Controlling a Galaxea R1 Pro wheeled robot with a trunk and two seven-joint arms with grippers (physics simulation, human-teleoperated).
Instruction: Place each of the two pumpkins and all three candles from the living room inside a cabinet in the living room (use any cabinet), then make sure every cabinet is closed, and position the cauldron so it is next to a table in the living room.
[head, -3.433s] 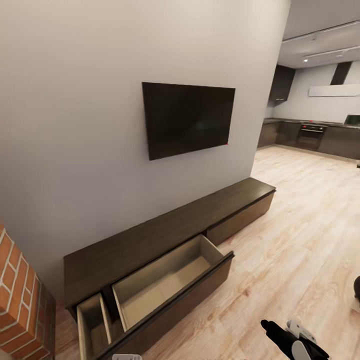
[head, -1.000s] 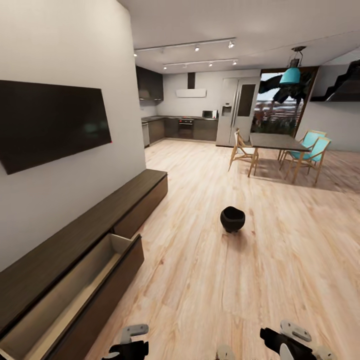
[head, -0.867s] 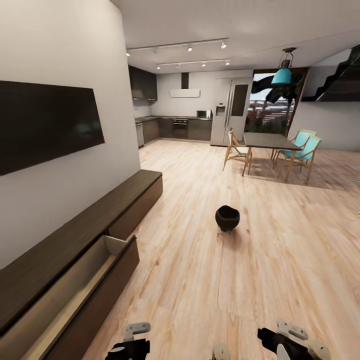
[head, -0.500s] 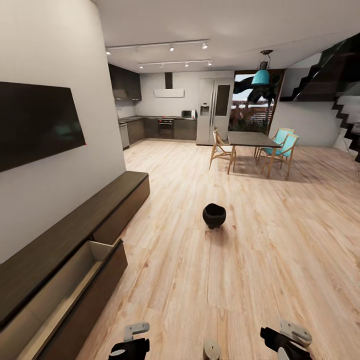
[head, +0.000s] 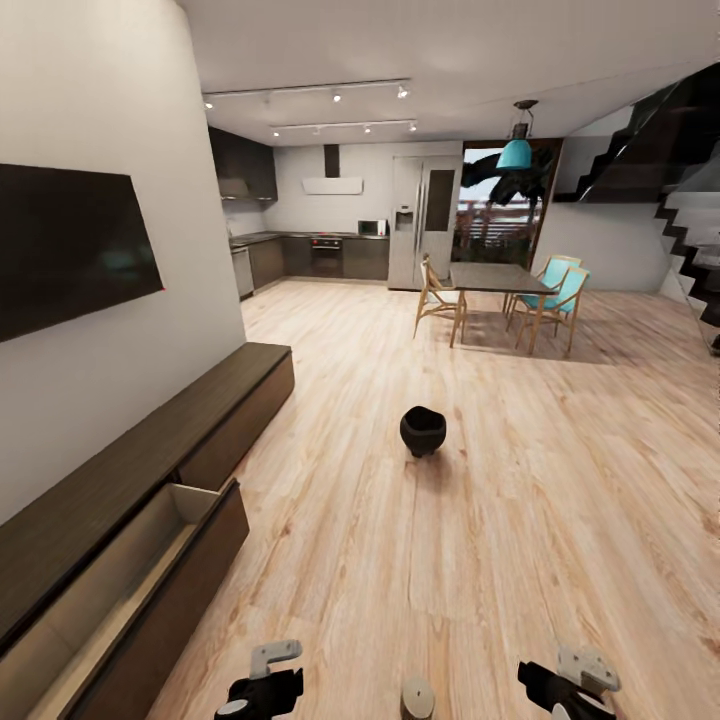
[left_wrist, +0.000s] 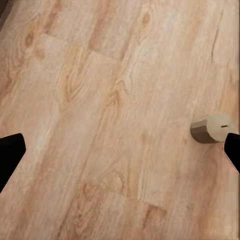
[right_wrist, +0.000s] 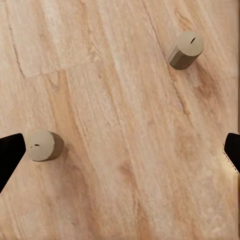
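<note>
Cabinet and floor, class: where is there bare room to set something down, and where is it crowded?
The cabinet's open drawer looks bare inside, and its flat top is bare. Wood floor lies open between the cabinet and the cauldron, and beyond it. Crowded: chairs ring the dining table, and a candle stands between the grippers.

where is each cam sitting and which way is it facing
Head view: high on the robot, facing forward and down the room at the cauldron and open cabinet; both grippers at its bottom edge.
Left wrist view: on the left arm, facing the floor; dark fingertips, one candle.
Right wrist view: on the right arm, facing the floor; two candles.
Shared: candles, plank floor.
</note>
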